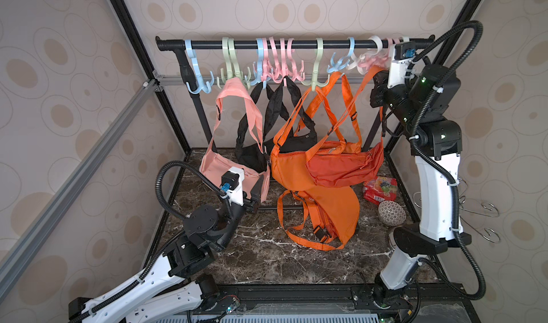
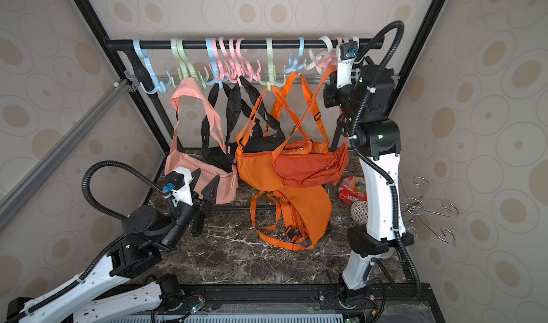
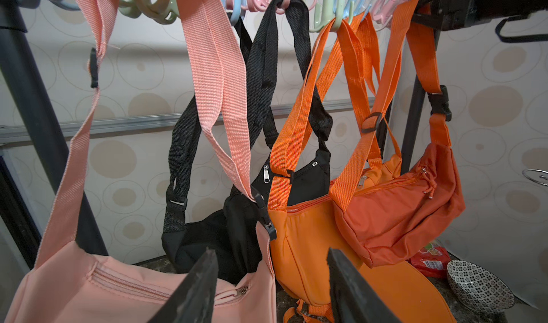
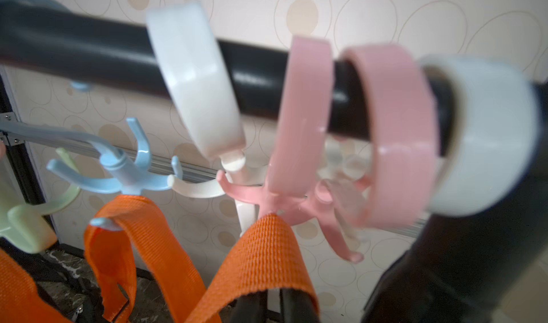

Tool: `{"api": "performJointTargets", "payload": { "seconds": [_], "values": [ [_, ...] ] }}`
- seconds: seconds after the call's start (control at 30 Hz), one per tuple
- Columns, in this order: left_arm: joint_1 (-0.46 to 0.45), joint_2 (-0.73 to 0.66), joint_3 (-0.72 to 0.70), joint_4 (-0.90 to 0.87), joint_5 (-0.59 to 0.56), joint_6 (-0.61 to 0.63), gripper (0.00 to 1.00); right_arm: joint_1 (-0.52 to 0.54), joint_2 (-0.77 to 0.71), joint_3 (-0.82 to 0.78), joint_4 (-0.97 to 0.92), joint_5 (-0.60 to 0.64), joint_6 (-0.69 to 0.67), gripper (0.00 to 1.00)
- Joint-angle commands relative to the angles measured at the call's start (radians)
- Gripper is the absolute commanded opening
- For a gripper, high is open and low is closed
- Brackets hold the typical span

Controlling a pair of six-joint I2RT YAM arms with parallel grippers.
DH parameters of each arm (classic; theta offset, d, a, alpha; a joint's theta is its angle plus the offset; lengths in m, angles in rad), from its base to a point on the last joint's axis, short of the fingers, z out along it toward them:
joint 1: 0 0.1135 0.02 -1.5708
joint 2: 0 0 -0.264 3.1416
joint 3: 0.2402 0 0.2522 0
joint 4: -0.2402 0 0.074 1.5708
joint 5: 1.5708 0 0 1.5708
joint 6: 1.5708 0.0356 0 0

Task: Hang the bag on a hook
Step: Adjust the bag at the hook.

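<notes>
Bearing orange strap [image 4: 261, 247] on right gripper [image 4: 274, 296], fingers nearly together, beside pink hook [image 4: 272, 200]; left gripper [image 3: 270, 249] fingers spread.

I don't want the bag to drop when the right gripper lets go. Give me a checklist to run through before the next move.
1. Orange strap over a prong of the pink hook: cannot tell; it sits just under the prongs.
2. Right gripper holding the strap: cannot tell; the strap drapes over it.
3. Dark orange bag off the tabletop: ok.
4. Left gripper open and empty: ok.
5. Neighbouring strap seated on the blue hook: ok.
</notes>
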Motion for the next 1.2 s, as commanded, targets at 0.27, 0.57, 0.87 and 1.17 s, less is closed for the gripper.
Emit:
{"api": "performJointTargets", "payload": {
  "seconds": [0.27, 0.57, 0.87, 1.17],
  "values": [
    [0.005, -0.044, -0.007, -0.026, -0.025, -0.021, 0.58, -0.004, -0.062, -0.063, -0.051, -0.066, 0.001, 0.1],
    [0.005, -0.073, -0.032, -0.024, -0.025, -0.029, 0.58, -0.003, -0.293, -0.365, -0.009, -0.12, 0.059, 0.2],
    [0.005, -0.078, -0.059, -0.065, 0.004, -0.053, 0.58, 0.028, -0.635, -0.834, 0.031, -0.118, 0.101, 0.47],
    [0.005, 0.017, -0.208, -0.099, 0.159, -0.261, 0.57, 0.366, -0.921, -1.378, -0.064, 0.068, 0.157, 0.6]
  ]
}}
